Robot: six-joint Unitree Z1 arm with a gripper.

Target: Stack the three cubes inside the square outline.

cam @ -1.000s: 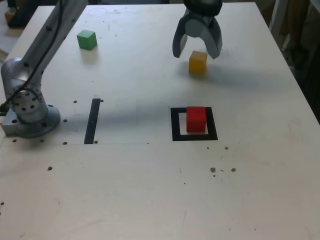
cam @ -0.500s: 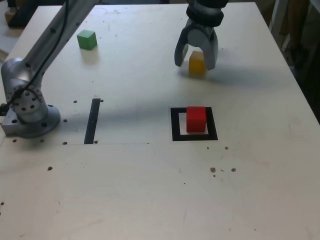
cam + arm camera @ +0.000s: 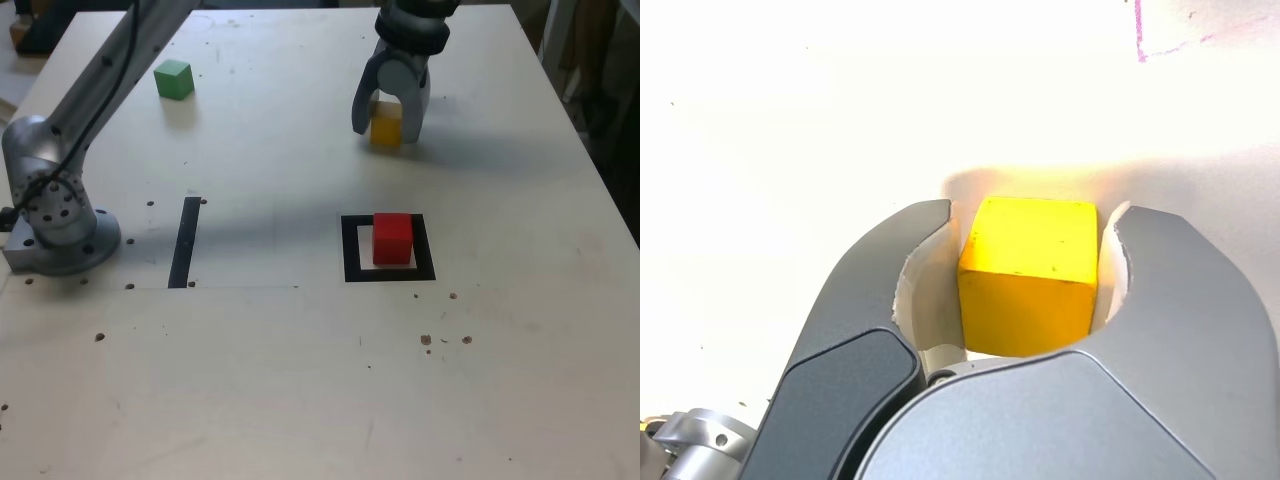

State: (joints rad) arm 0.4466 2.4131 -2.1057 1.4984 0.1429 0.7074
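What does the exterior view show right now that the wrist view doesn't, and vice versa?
Exterior view only: green cube, red cube inside the black square outline, straight black strip.
Wrist view only: pink line on the table, pale inner faces of the gripper fingers.
Both: yellow cube between the fingers, table.
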